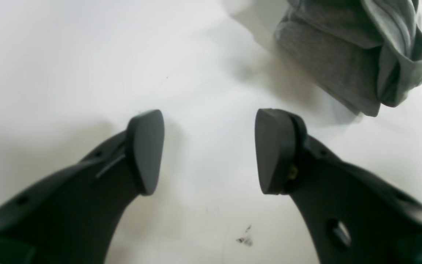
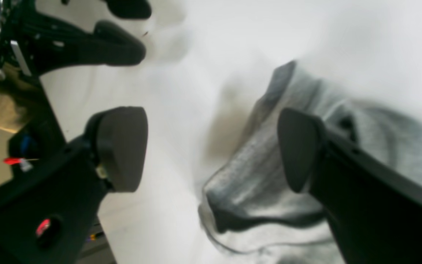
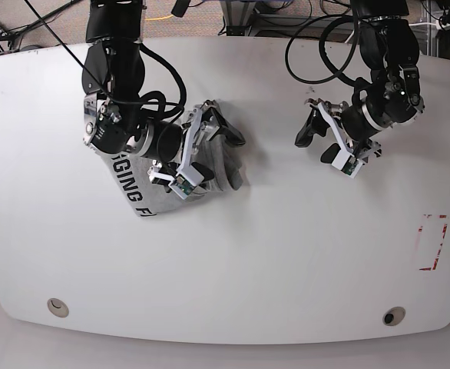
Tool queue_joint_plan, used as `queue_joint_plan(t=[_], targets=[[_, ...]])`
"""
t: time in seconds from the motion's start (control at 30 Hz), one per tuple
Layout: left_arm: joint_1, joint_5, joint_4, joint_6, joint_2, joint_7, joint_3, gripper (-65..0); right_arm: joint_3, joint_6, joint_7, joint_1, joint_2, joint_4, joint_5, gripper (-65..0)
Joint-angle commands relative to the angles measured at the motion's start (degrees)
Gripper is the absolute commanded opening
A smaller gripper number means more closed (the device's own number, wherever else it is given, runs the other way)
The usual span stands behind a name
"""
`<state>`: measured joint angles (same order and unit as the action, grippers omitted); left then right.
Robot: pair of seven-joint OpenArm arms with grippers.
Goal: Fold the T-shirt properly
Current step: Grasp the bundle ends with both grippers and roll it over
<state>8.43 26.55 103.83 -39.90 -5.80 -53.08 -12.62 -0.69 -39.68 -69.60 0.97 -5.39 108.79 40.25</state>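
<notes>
Item: T-shirt (image 3: 144, 192), heather-grey, bunched and crumpled, not laid flat. It is located on the white desk (image 3: 286, 261), on the left half as seen from the base view, largely beneath the right arm. Black block lettering is seen on the part that sticks out toward the desk's near edge. In the left wrist view a folded, rolled corner of the cloth (image 1: 357, 55) is seen at the upper right, apart from that hand.

Item: right hand (image 3: 213, 146). It is held over the T-shirt with its jaws spread wide. In the right wrist view, cloth (image 2: 255, 183) is seen lying between and under the pads (image 2: 121, 146), but no fabric is pinched; the hand is released.

Item: left hand (image 3: 321, 142). It is positioned on the right half of the base view, well apart from the T-shirt. Its jaws are parted, with only bare desk seen between them; it is released and empty.

Item: desk markings. A small dark smudge (image 1: 245, 239) is seen on the surface in the left wrist view, and a red outlined rectangle (image 3: 431, 242) is noted near the right edge in the base view.
</notes>
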Motion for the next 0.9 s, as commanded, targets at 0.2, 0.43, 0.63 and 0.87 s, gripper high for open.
queue_joint_plan(t=[0.2, 0.43, 0.63, 0.87], targets=[[-2.5, 0.9, 2.8, -0.1, -0.3, 1.3, 7.7, -28.5, -14.5, -0.3, 1.1, 0.0, -6.0, 1.8, 3.2, -13.3], [-5.7, 0.9, 2.8, -0.1, 0.1, 1.3, 18.9, -28.5, -20.2, -0.3, 1.2, 3.7, -9.7, -4.9, 3.3, -16.5], [-7.9, 1.0, 2.7, -0.1, 3.9, 1.5, 26.1, -28.5, -19.7, -0.3, 3.7, 10.0, -12.3, -16.2, 3.1, -36.5], [-8.8, 0.9, 0.2, 3.2, 8.0, 1.5, 29.4, -28.5, -13.2, -0.3, 9.2, 18.0, -12.8, -27.1, -4.2, -41.1]])
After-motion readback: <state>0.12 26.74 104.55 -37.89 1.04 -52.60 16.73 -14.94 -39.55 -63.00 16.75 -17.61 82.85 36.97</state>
